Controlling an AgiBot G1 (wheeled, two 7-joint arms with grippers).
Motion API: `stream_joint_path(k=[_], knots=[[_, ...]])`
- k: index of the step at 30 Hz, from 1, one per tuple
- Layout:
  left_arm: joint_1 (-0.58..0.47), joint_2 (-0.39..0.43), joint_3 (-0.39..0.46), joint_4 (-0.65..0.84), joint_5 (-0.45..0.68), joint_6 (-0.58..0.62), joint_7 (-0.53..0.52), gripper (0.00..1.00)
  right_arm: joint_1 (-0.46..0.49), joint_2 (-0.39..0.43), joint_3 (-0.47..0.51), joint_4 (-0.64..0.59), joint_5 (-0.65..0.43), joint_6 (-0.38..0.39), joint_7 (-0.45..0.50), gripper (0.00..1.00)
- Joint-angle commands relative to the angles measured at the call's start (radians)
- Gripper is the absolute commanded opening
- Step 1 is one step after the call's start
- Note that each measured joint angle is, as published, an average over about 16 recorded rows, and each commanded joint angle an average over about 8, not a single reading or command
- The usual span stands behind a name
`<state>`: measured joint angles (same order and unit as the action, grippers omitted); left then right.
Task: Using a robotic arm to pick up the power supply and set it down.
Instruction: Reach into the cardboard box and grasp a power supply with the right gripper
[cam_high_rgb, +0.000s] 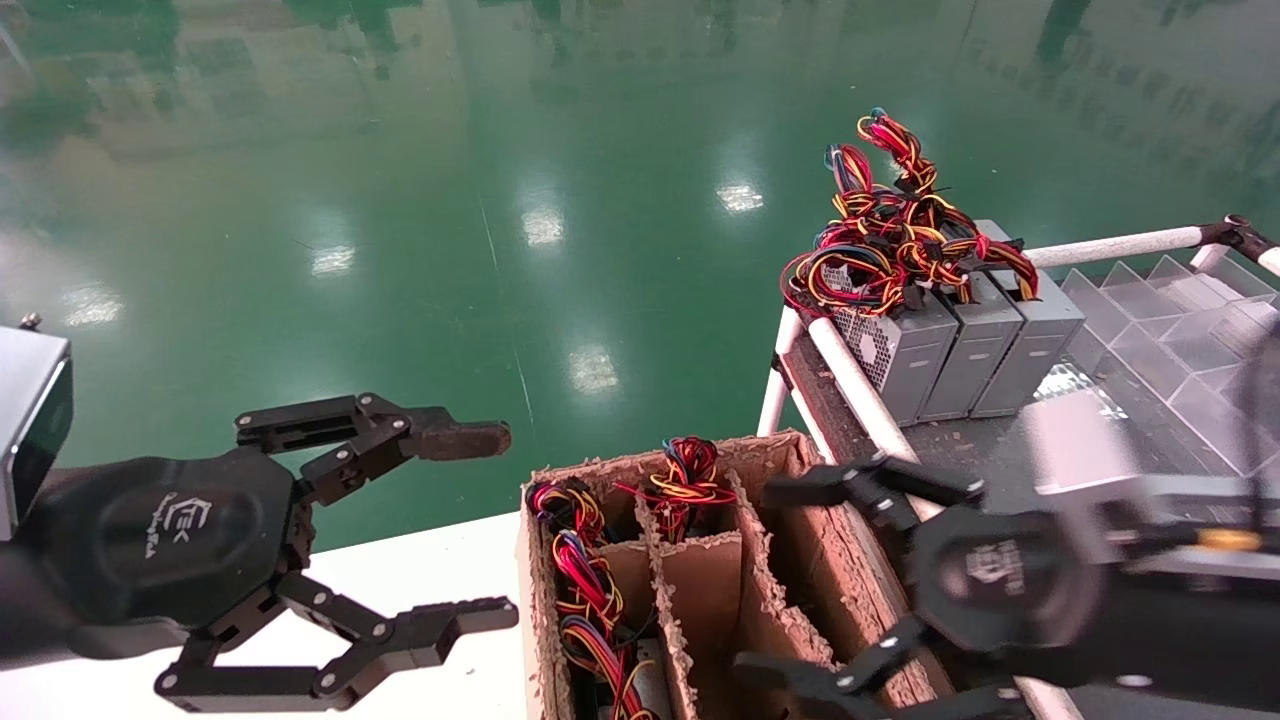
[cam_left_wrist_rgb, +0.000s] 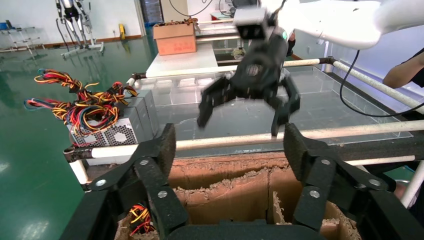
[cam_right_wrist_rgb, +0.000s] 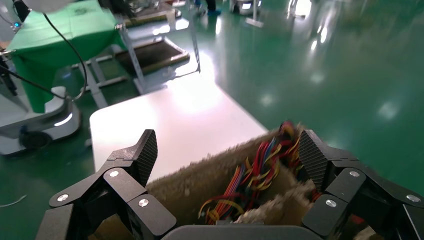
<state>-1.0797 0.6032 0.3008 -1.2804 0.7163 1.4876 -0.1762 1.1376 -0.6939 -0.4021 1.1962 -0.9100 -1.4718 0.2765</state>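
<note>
Above cardboard box (cam_high_rgb: 800, 520), right pincer (cam_high_rgb: 790, 590) spread wide, apparently empty; left pincer (cam_high_rgb: 490, 530) wide beside box.

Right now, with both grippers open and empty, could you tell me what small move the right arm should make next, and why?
Probably lower the right gripper into the cardboard box beneath it. It hangs open and empty over the compartments, where a power supply with coloured wires sits. The left gripper waits open beside the box.

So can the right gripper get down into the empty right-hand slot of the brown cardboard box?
Probably yes: the right gripper hangs open above the cardboard box, with nothing between it and that slot. The divider walls look tight.
</note>
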Motion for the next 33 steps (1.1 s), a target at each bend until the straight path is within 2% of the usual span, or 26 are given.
stream_joint_path(k=[1,7,12,20,28,30,33], knots=[[0.000,0.000,0.000,0.000,0.000,0.000,0.000,1.00,0.016,-0.024,-0.029,-0.015,-0.036,0.003,0.024,1.00],[0.000,0.000,0.000,0.000,0.000,0.000,0.000,1.00,0.097,-0.141,-0.124,-0.131,-0.162,-0.022,0.039,1.00],[0.000,0.000,0.001,0.000,0.000,0.000,0.000,1.00,0.131,-0.200,-0.169,-0.205,-0.209,-0.059,0.022,1.00],[0.000,0.000,0.001,0.000,-0.001,0.000,0.001,1.00,0.142,-0.246,-0.226,-0.251,-0.233,-0.094,0.011,1.00],[0.000,-0.001,0.001,0.000,-0.001,-0.001,0.001,1.00,0.137,-0.271,-0.269,-0.262,-0.268,-0.069,-0.015,0.99],[0.000,-0.001,0.002,0.000,-0.001,-0.001,0.001,1.00,0.135,-0.278,-0.275,-0.263,-0.281,-0.054,-0.023,0.83],[0.000,-0.001,0.002,0.000,-0.001,-0.001,0.001,1.00,0.132,-0.292,-0.280,-0.265,-0.296,-0.032,-0.031,0.48]])
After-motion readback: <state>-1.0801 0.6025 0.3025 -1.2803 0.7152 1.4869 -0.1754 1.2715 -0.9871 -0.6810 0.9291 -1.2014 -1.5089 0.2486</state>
